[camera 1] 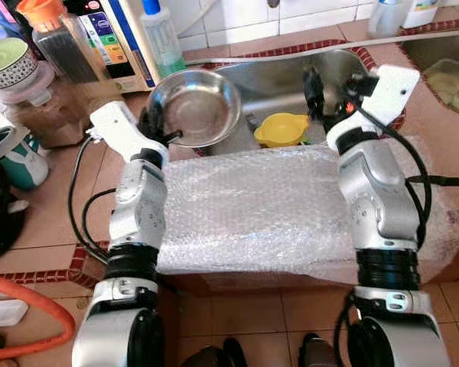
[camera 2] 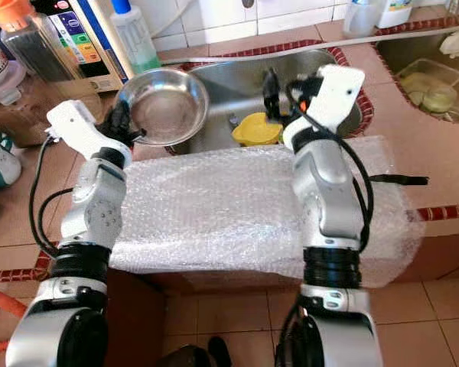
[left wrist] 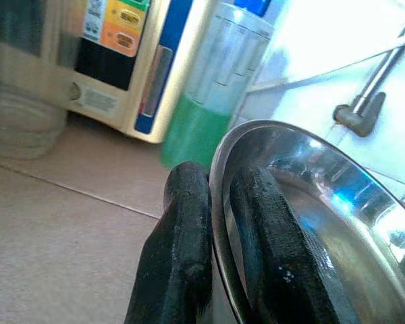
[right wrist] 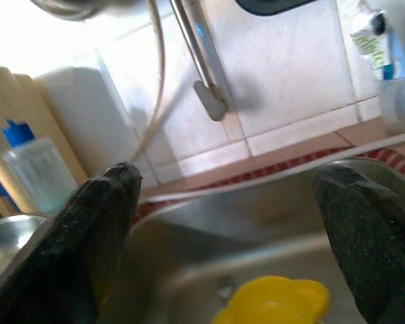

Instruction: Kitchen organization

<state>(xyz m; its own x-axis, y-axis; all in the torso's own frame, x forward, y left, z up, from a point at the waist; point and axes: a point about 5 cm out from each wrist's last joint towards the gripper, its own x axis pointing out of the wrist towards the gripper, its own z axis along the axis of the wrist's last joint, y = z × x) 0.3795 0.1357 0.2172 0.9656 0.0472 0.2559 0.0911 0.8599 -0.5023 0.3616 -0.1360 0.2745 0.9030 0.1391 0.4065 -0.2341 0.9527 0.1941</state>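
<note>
Wrist views: left gripper [left wrist: 219, 256] pinches the round steel bowl's [camera 1: 196, 105] rim; right gripper [right wrist: 229, 229] hangs spread above the yellow funnel-shaped cup [camera 1: 281, 128] in the steel sink [camera 1: 283, 76]. Likely next: carry the bowl somewhere.

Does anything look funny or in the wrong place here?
Yes: a sheet of bubble wrap is draped over the counter's front edge, odd for a kitchen. The left pincer holds a steel bowl by its rim, tilted beside the sink.
</note>
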